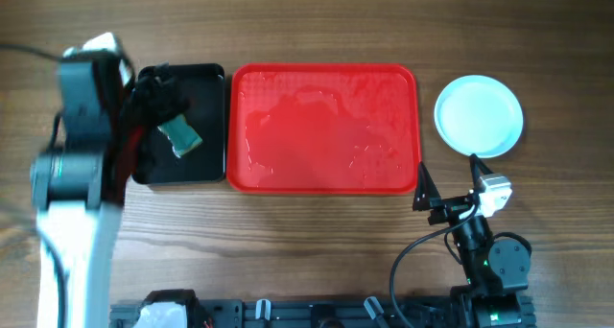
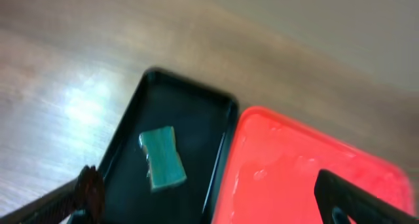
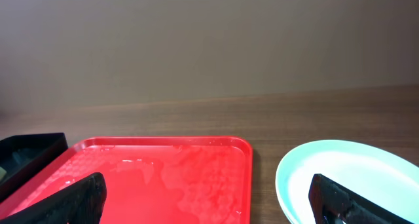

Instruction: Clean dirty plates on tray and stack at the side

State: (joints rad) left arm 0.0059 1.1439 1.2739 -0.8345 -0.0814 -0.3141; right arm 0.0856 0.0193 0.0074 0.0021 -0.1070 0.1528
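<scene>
plates: one | black tray: partly under left arm (overhead) | left wrist view: blurred

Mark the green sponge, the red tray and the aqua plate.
green sponge (image 1: 180,136): overhead view, top face.
red tray (image 1: 324,128): overhead view, middle of bare floor.
aqua plate (image 1: 479,115): overhead view, centre.

We see a wooden table with warm brown grain running along its length. From the right wrist view, a plain, dull grey-brown wall rises behind its far edge. From the left wrist view, a pale patch of reflected light lies on the wood.
</scene>
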